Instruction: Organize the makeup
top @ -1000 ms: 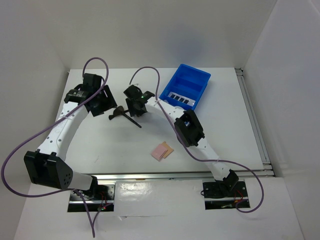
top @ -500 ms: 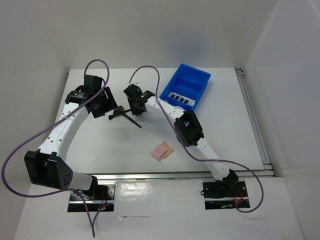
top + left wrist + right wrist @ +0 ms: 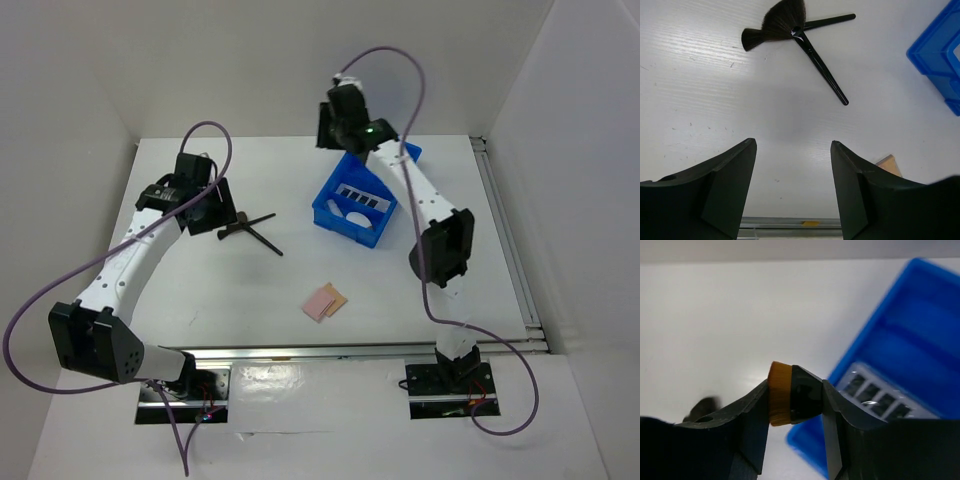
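The left fingers (image 3: 730, 185) hung released over the bench (image 3: 715, 90), crossed brushes (image 3: 800, 35) just ahead. The right fingers (image 3: 747, 425) were clenched on a small tan-and-black piece (image 3: 780, 395) near the blue tray (image 3: 920, 355).

Glossy blue plastic tray (image 3: 345, 226), seemingly matt table (image 3: 200, 290)

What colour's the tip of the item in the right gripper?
Orange-tan, on a dark item; best in right wrist view.
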